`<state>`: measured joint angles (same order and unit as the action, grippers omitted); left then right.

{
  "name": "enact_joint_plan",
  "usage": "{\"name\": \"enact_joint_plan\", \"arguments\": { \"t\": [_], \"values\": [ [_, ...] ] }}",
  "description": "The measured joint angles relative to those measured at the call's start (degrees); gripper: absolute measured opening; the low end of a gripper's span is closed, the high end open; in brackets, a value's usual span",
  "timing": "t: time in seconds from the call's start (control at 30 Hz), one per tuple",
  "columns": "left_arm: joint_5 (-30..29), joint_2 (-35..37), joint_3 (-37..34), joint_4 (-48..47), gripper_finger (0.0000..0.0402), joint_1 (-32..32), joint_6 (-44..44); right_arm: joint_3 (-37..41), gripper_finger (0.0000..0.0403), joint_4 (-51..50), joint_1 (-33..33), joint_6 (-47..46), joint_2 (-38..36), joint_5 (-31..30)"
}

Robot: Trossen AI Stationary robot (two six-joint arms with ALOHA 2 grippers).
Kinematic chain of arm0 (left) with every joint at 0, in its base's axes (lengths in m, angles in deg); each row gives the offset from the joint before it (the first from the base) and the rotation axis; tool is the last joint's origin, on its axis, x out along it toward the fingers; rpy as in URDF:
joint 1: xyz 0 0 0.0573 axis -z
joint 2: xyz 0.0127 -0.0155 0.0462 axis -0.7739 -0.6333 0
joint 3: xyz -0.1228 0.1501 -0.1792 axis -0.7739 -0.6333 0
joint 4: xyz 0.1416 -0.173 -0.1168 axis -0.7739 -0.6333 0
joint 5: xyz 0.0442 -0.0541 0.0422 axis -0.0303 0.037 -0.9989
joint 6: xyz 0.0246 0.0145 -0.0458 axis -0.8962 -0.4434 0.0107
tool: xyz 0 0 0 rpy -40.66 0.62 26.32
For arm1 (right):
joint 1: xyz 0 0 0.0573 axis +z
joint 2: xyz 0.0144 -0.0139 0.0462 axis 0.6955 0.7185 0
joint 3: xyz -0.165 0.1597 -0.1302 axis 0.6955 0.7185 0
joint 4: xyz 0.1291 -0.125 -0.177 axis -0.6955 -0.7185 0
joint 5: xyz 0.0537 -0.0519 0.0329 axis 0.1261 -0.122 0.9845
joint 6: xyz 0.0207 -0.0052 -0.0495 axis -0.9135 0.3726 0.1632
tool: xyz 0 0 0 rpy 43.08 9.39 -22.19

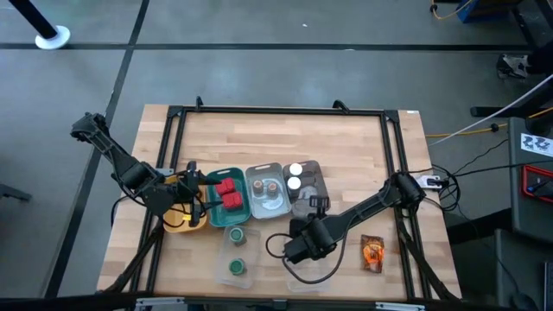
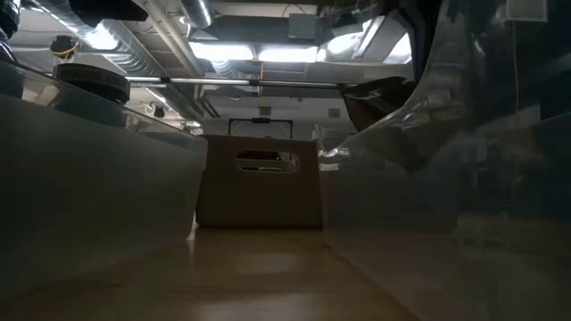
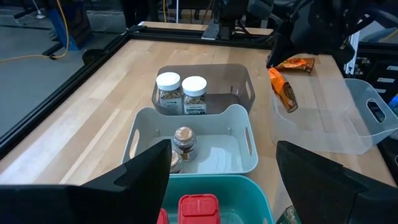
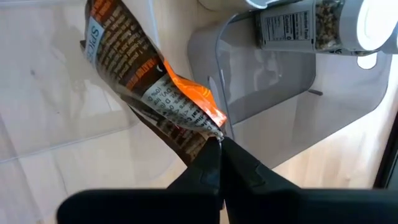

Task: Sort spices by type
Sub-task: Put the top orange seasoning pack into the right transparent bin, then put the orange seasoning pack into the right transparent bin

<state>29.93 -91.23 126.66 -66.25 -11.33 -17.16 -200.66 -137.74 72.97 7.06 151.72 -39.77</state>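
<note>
- holding only a thin corner of the pouch (image 4: 137, 68), the right gripper (image 4: 219, 142) has its fingers pressed together on the edge; i judge the grip is small, so the pouch can slip out if the arm moves fast or shakes.
- the pouch hangs tilted under the fingers, above the clear tray (image 3: 367, 109). it is flat and light, so when released it can turn in the air and land with one end on the rim, or lie half outside.
- the dark grey tray (image 4: 267, 81) stands just beside the clear tray. if the release comes too much to that side, the pouch can fall among the white-capped jars (image 3: 168, 93), which is the wrong type.
- the clear tray looks light. if the gripper goes low and touches its wall, the tray can slide on the table.
- a second pouch (image 1: 373, 253) lies flat on the table, apart from the trays, on the right side. a flat pouch is difficult to pick from wood; the fingers can push it away and not catch it.
- farther away, the left gripper (image 1: 194, 197) hovers with its fingers wide apart and holds nothing, over the teal tray (image 3: 249, 193) with the red boxes (image 1: 229, 194). if both arms come to the middle trays together, they can hit one another.
</note>
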Motion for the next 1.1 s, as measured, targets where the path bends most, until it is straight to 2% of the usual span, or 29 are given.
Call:
{"name": "enact_joint_plan", "arguments": {
  "t": [0.33,0.7,0.87,1.1],
  "values": [
    [0.0,0.0,0.0,0.0,0.0274,0.0,0.0,0.0,0.0004,2.7,0.0,0.0,0.0,2.7],
    [0.0,0.0,0.0,0.0,0.0274,0.0,0.0,0.0,0.0008,2.6,-0.1,1.3,0.0,3.1],
    [0.0,0.0,0.0,0.0,0.0274,0.0,0.0,0.0,0.0058,2.6,-0.6,1.3,0.0,6.6],
    [0.0,0.0,0.0,0.0,0.0274,0.0,-0.7,0.0,0.0146,2.5,-1.6,1.3,0.0,6.8]
  ]
}}
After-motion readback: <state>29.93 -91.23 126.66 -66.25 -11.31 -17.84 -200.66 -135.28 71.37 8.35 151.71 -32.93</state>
